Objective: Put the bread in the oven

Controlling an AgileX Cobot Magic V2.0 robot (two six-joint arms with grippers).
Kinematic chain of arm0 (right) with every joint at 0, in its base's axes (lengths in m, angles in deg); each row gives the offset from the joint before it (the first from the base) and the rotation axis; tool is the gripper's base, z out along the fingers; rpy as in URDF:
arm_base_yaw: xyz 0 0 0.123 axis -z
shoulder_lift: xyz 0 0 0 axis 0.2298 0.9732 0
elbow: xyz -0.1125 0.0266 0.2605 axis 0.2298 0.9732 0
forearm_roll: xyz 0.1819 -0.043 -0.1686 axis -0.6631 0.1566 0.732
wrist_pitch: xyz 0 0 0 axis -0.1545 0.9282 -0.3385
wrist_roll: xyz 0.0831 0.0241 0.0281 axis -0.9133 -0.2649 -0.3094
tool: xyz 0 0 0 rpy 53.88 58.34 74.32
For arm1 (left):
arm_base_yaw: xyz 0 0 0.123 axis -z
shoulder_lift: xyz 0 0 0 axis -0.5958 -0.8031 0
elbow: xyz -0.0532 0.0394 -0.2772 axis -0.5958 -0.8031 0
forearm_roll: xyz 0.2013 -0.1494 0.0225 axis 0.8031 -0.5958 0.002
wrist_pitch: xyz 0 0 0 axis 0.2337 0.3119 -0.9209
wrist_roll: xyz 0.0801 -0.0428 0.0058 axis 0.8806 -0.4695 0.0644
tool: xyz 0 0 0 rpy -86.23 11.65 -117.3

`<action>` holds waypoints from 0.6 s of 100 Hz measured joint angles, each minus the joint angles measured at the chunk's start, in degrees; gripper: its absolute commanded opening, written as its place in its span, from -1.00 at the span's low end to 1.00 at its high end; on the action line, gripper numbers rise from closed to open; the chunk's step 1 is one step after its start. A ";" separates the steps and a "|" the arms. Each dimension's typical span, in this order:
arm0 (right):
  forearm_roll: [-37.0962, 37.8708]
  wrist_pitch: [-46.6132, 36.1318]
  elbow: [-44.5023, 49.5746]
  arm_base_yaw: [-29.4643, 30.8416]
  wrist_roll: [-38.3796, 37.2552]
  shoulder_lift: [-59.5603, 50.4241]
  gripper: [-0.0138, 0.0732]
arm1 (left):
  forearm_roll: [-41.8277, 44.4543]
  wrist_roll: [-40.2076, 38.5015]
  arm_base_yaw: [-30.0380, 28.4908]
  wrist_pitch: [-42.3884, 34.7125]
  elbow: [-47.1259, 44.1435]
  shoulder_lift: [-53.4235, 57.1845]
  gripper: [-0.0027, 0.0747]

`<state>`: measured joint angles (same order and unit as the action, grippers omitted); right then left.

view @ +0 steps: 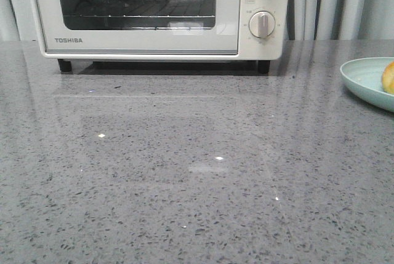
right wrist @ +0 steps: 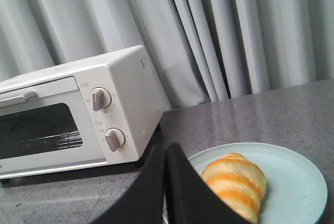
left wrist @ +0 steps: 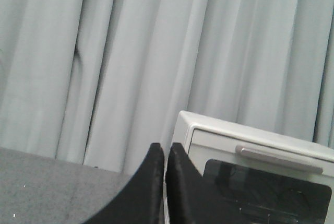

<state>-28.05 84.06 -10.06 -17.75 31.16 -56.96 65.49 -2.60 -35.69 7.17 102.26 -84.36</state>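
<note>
The cream-white Toshiba oven (view: 160,15) stands at the back of the grey counter with its glass door shut; it also shows in the left wrist view (left wrist: 255,177) and the right wrist view (right wrist: 78,117). The golden banded bread (right wrist: 235,182) lies on a pale blue plate (right wrist: 292,182); in the front view only its edge (view: 388,77) shows, on the plate (view: 363,79) at the far right. My left gripper (left wrist: 165,153) is shut and empty, near the oven's left corner. My right gripper (right wrist: 166,153) is shut and empty, beside the plate. Neither gripper shows in the front view.
The oven has two round knobs (view: 263,24) on its right side and a bar handle (left wrist: 279,158) along the top of the door. Grey curtains (left wrist: 104,51) hang behind the counter. The speckled grey counter (view: 184,172) stretches in front of the oven.
</note>
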 measured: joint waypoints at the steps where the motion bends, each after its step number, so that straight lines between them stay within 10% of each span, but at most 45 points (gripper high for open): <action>1: 0.00 0.74 -0.29 0.00 0.00 0.22 -0.81 | 0.00 0.00 0.00 0.27 0.29 -0.06 -0.99; 60: -1.74 23.91 -25.64 0.00 0.22 28.92 -0.81 | 0.65 2.99 6.54 9.74 25.71 -28.51 -0.99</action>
<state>-29.79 107.97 -35.70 -17.75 31.38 -28.04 66.14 0.39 -29.15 16.91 127.97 -112.86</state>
